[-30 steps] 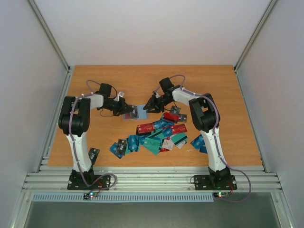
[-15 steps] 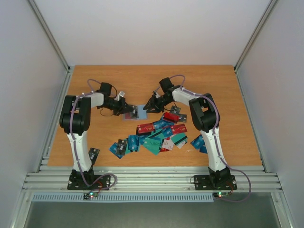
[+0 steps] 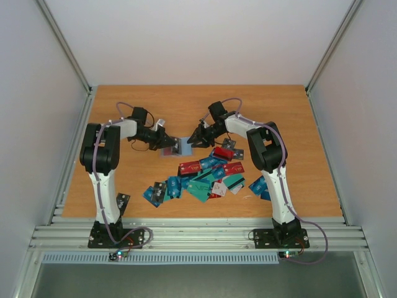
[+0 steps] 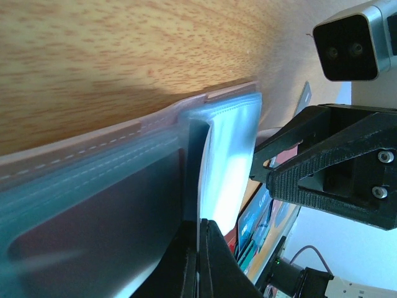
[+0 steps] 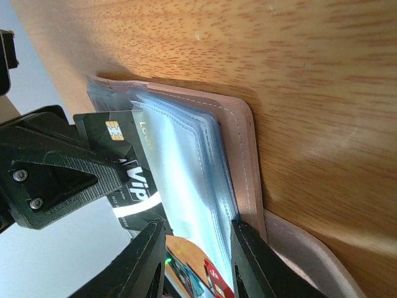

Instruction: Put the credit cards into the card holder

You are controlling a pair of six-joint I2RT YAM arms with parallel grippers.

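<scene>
The card holder (image 3: 172, 148) lies open on the table, with a pinkish cover (image 5: 242, 143) and clear bluish sleeves (image 4: 232, 149). My left gripper (image 3: 162, 141) is shut on a black "VIP" credit card (image 5: 124, 167), which is seen edge-on in the left wrist view (image 4: 200, 205). The card's end is at the sleeves. My right gripper (image 3: 193, 139) is open. Its jaws (image 5: 198, 261) straddle the sleeves from the opposite side, one finger (image 5: 248, 261) against the cover's edge. Several loose credit cards (image 3: 205, 177) lie in a pile nearer to me.
One card (image 3: 122, 201) lies by the left arm's base and others (image 3: 257, 185) lie near the right arm's base. The right gripper's fingers (image 4: 335, 180) stand close in front of the left wrist camera. Metal rails run along the table's side and front edges.
The left arm has shifted slightly toward the holder. The right arm and the cards have not visibly moved.
</scene>
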